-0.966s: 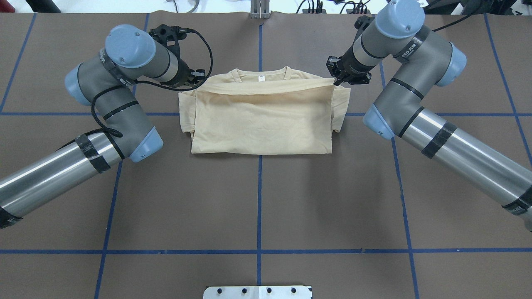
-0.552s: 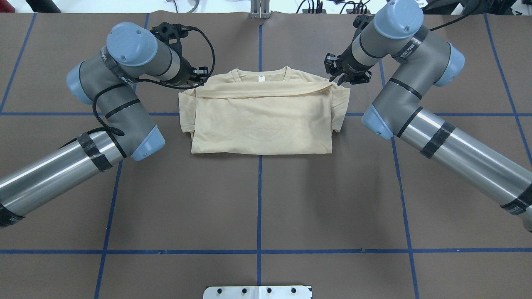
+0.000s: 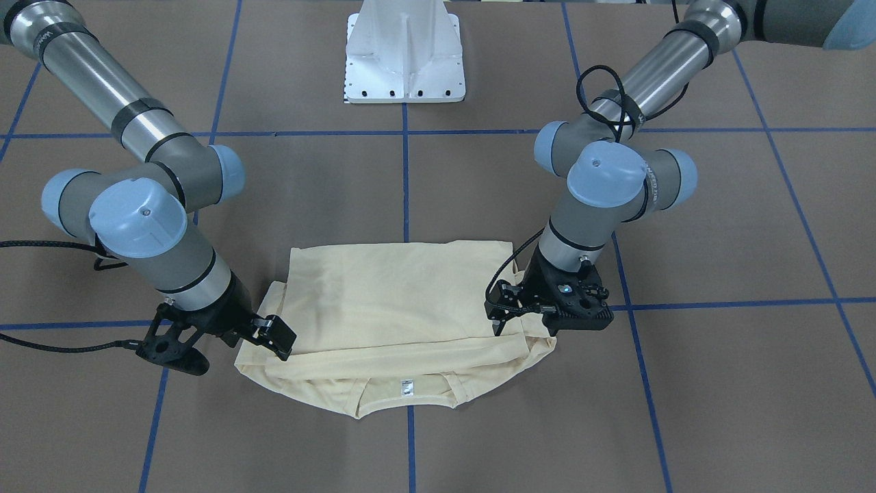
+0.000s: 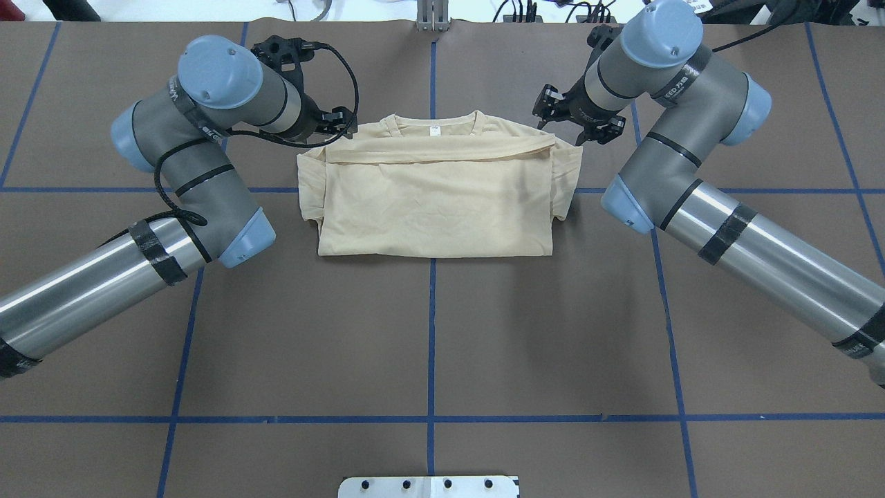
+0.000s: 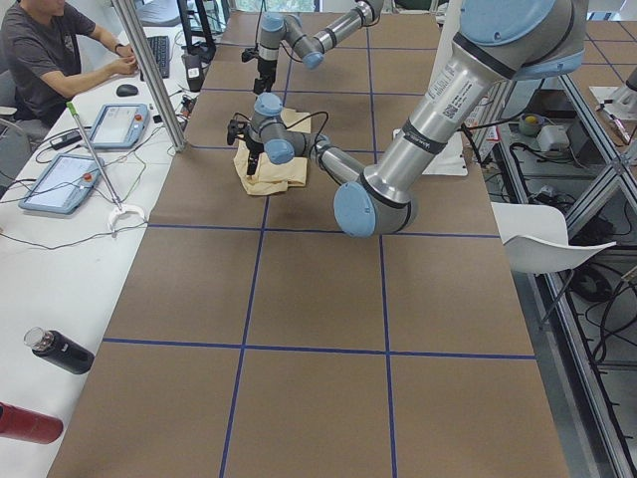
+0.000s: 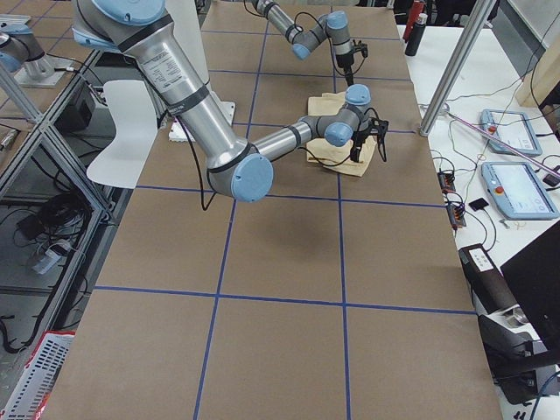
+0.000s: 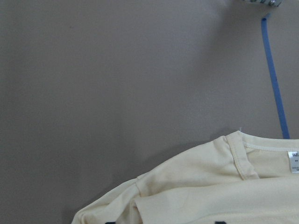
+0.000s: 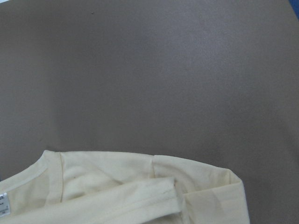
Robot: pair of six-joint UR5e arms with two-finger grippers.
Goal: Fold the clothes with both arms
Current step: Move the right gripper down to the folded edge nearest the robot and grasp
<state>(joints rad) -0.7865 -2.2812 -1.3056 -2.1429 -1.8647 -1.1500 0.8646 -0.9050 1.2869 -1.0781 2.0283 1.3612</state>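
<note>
Now the folded T-shirt lies near the worktop's edge opposite the robot, long axis spanning both pincers. The left pincer and right pincer, jaws apart, hover beside its collar-side corners.

Both arms bent at the elbow, wrists angled downward; left hand and right hand with jaws parted.

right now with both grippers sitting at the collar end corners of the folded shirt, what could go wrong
The fingers of the right gripper sit at the top layer's corner of the T-shirt; pulling away could drag the fold open. The left gripper hangs just as close, and its black cable loops over the cloth and might catch it. The sleeves stick out past both sides, so the next fold may come out lumpy.
</note>
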